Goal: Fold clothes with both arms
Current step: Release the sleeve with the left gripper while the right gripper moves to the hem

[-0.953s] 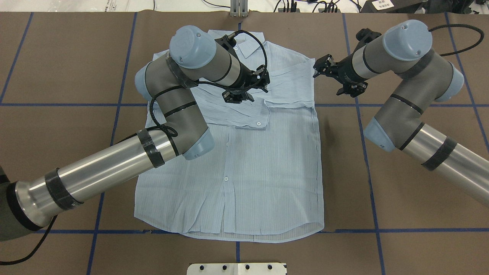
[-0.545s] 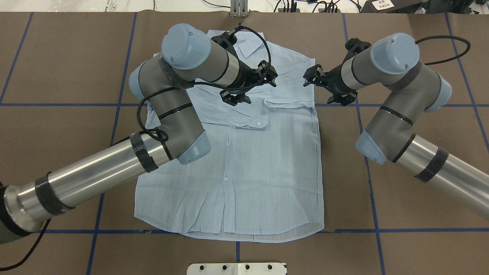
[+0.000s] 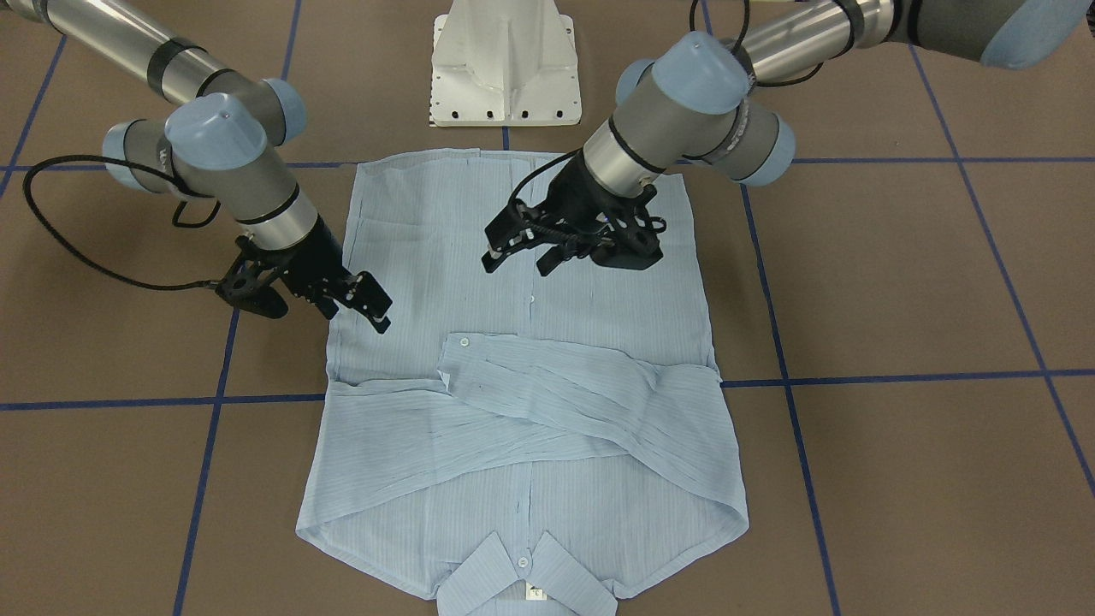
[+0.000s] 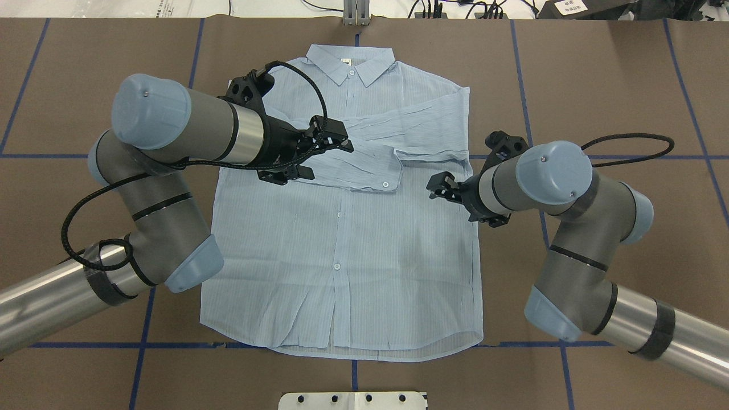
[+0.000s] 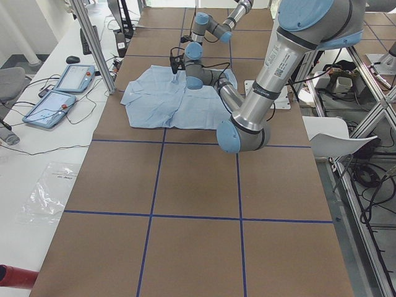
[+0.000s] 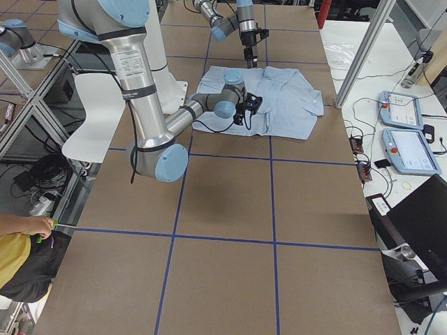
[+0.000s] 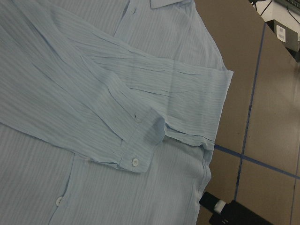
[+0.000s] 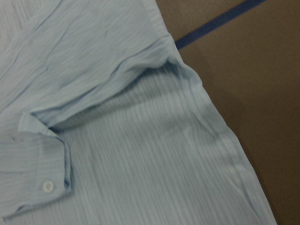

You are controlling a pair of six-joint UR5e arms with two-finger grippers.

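The light blue striped shirt (image 4: pixel 370 256) lies flat and front up on the brown table, collar (image 4: pixel 350 65) at the far side. Both sleeves are folded across the chest, and a buttoned cuff (image 7: pixel 136 161) lies on top. My left gripper (image 4: pixel 330 161) hovers open over the folded sleeves on the shirt's left half, holding nothing; the front-facing view shows the left gripper (image 3: pixel 516 265) above the cloth (image 3: pixel 530 479). My right gripper (image 4: pixel 433 189) is open and empty at the shirt's right side edge, below the sleeve fold. The same right gripper (image 3: pixel 383 312) appears on the front-facing view's left.
The white pedestal base (image 4: pixel 353 400) stands at the near table edge. Blue tape lines (image 4: pixel 598 344) cross the brown cover. Tablets (image 5: pixel 59 93) and cables lie on a side bench beyond the far edge. A person's hand (image 6: pixel 31 227) shows at the right-end view's lower left.
Both arms have drawn back toward the robot. The left gripper moved left from the collar area over the sleeves. The right gripper moved from the shoulder down along the shirt's right edge.
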